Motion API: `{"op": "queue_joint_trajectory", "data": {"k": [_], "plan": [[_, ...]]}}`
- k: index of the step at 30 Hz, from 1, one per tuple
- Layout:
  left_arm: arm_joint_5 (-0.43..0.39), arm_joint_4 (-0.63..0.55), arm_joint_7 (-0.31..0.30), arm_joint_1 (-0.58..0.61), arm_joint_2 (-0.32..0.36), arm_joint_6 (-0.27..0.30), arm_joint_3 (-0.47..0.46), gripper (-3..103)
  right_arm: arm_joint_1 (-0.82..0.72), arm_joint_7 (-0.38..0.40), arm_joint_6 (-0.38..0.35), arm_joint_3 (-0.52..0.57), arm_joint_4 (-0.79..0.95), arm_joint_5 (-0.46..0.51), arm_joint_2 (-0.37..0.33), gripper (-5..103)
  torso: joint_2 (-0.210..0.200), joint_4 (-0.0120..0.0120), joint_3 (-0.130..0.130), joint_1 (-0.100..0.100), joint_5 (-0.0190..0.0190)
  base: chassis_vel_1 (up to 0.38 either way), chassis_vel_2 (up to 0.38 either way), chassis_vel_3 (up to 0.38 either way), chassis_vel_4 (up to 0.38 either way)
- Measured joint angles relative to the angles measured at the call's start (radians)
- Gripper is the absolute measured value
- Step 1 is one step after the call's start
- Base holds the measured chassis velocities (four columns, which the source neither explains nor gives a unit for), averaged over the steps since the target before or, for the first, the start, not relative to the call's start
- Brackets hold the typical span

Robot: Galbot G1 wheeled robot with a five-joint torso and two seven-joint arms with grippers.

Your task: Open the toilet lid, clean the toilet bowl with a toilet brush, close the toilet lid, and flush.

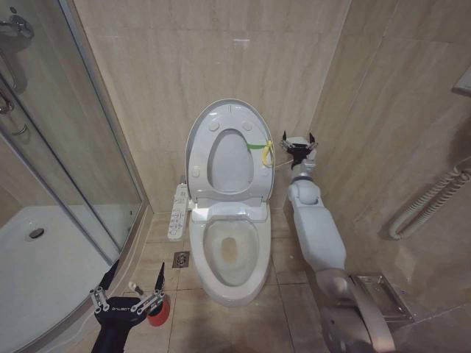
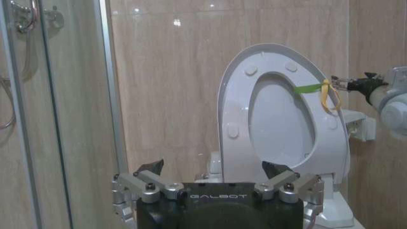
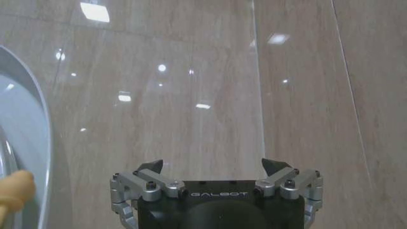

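The toilet lid point(image 1: 229, 158) stands upright against the wall with the ring seat raised against it. A yellow-green strap point(image 1: 261, 147) hangs at its right edge. Below it the toilet bowl point(image 1: 215, 273) lies uncovered. My right gripper point(image 1: 298, 141) is open just right of the strap, not touching it; the left wrist view shows that gripper point(image 2: 356, 85) beside the strap point(image 2: 321, 90). At floor level on the left, the toilet brush point(image 1: 135, 288) stands in its red cup point(image 1: 158, 310). My left gripper point(image 1: 136, 279) is open over it, nothing between its fingers.
A white button panel point(image 1: 177, 212) sits on the bowl's left side. The shower tray point(image 1: 44, 272) and its glass door point(image 1: 66, 147) close off the left. A floor drain point(image 1: 180, 259) lies beside the bowl. A corrugated hose point(image 1: 427, 206) runs along the right wall.
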Motion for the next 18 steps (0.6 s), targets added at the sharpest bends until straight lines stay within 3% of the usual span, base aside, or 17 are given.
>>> {"op": "queue_joint_trajectory", "data": {"k": [18], "plan": [[0.000,0.000,0.000,0.000,0.000,0.000,0.000,100,-0.026,-0.007,-0.044,-0.013,0.058,0.012,-0.017,100,0.000,-0.0003,0.000,0.000,0.0002,0.000,0.000,0.000,0.000]]}}
